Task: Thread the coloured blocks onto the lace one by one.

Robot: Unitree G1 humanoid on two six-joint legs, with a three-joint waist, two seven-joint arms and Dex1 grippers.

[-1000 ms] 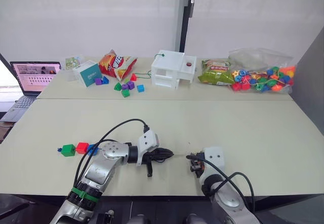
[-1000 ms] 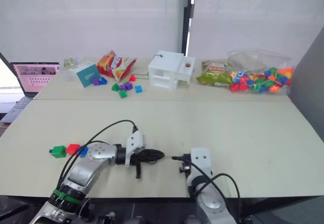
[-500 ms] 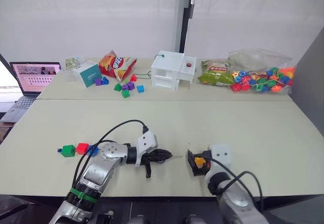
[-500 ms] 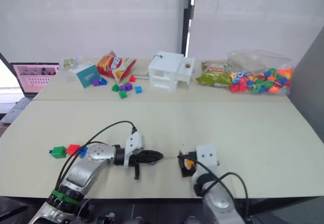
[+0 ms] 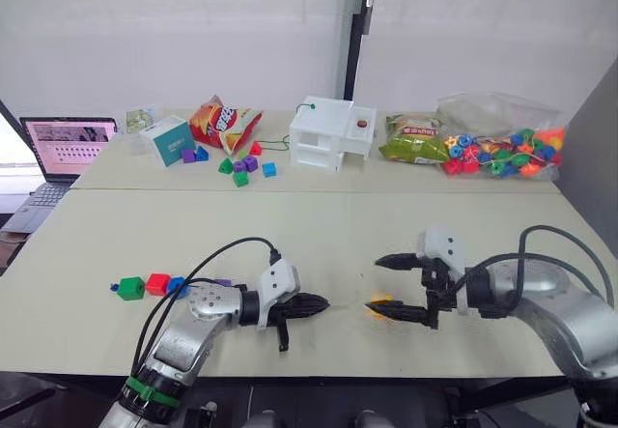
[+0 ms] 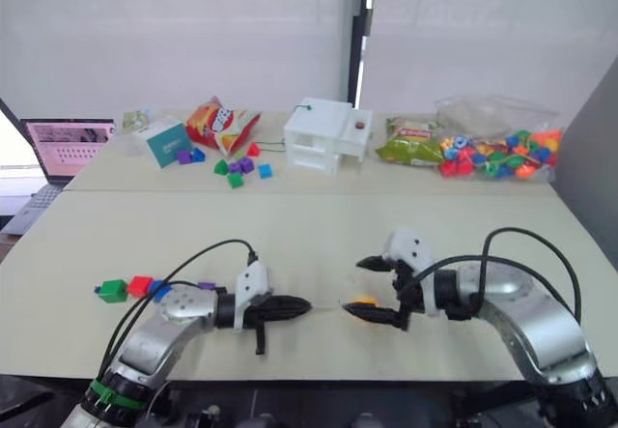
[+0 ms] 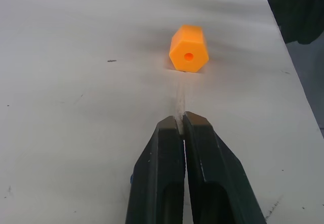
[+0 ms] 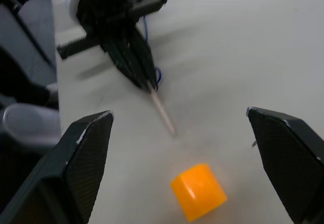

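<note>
My left gripper (image 5: 323, 303) is shut on the lace's pale stiff tip (image 7: 179, 100), which pokes out toward the right. A yellow-orange block (image 5: 381, 304) lies on the table just past the tip, its hole facing it (image 7: 188, 56). My right gripper (image 5: 375, 284) stands wide open, one finger on each side of that block, touching nothing. The dark-blue lace (image 8: 157, 75) trails back behind my left fingers. Green (image 5: 129, 288), red (image 5: 156, 283) and blue (image 5: 176, 286) blocks sit in a row at the left, with a purple block (image 5: 222, 282) nearer my left arm.
On the far table stand a laptop (image 5: 66, 145), a teal box (image 5: 167, 139), a snack bag (image 5: 224, 121), a white toy house (image 5: 331, 132), a green bag (image 5: 413, 141) and a clear bag of beads (image 5: 502, 148). Loose small blocks (image 5: 241, 168) lie there too.
My right gripper has opened and let go of the yellow-orange block, which now lies on the table. The right arm has swung out to the right. The left gripper has barely moved.
</note>
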